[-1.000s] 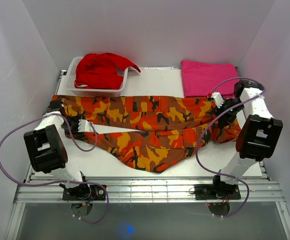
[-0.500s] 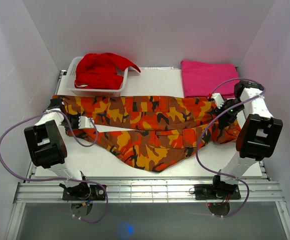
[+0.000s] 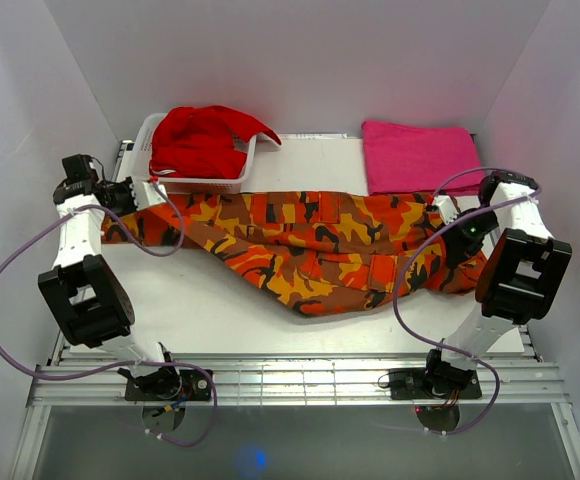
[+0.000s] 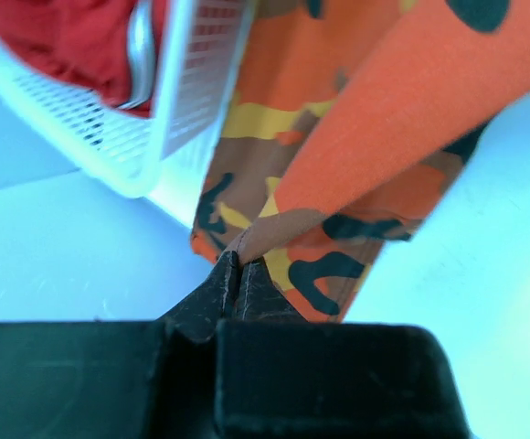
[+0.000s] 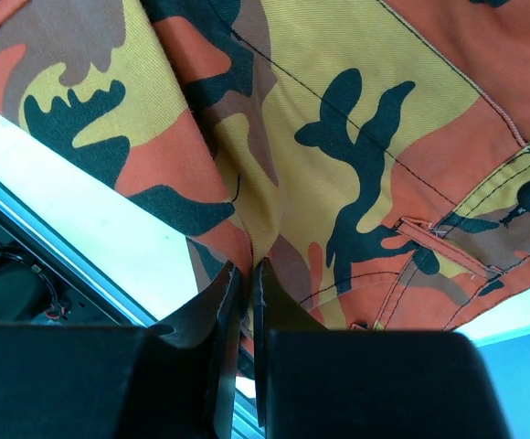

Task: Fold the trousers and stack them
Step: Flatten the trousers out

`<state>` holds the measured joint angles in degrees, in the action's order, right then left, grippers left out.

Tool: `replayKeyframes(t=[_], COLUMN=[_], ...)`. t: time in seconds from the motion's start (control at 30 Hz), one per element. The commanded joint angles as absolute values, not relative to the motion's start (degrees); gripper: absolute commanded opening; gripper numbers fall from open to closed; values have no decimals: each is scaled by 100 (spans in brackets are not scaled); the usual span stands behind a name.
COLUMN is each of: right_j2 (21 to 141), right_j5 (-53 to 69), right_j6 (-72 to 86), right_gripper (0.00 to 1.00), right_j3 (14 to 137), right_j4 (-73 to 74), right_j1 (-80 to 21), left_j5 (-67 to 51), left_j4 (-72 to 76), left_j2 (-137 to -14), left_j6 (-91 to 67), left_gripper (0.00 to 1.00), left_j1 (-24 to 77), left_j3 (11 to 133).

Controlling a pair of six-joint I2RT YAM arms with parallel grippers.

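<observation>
Overhead view from behind, facing down; both wrist views close against the trousers (image 3: 310, 245), common to all.

left gripper (image 4: 238, 274) pinches trousers (image 4: 375, 137) beside basket (image 4: 187, 101).

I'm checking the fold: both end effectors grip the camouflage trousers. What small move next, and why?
Probably lower the left end effector to lay its pinched leg end flat beside the basket. The trousers look doubled lengthwise, the right end effector is shut on the waist end, and that leg end looks lifted off the table.
</observation>
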<state>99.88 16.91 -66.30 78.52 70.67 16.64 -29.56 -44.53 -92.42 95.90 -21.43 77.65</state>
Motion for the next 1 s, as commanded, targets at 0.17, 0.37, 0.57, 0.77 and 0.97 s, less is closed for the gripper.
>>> replayKeyframes(t=[0.17,0.37,0.57,0.77,0.97], right_j2=[9852,9844,10107,10371,10538], right_j5=[1652,1617,1687,1687,1872], right_j6=[-6794,-6926,-6838,-6531,-6363], right_gripper=[8,8,8,8,8], right_j3=[7980,7717,7550,7251,7523], right_j4=[7312,7383,7453,7269,7365], right_j1=[1714,1723,1565,1082,809], left_j5=[-3146,-3584,-3105,-2251,-2302], left_j4=[-2602,-2591,-4043,-3990,-4718], left_j2=[-8913,-7983,-7620,-8506,-8930], left_j6=[6866,7004,9121,10300,10414], left_gripper=[0,0,0,0,0], left_j1=[-2363,-3197,-4093,-5192,-5440], left_j3=[8332,7491,5929,4878,5185])
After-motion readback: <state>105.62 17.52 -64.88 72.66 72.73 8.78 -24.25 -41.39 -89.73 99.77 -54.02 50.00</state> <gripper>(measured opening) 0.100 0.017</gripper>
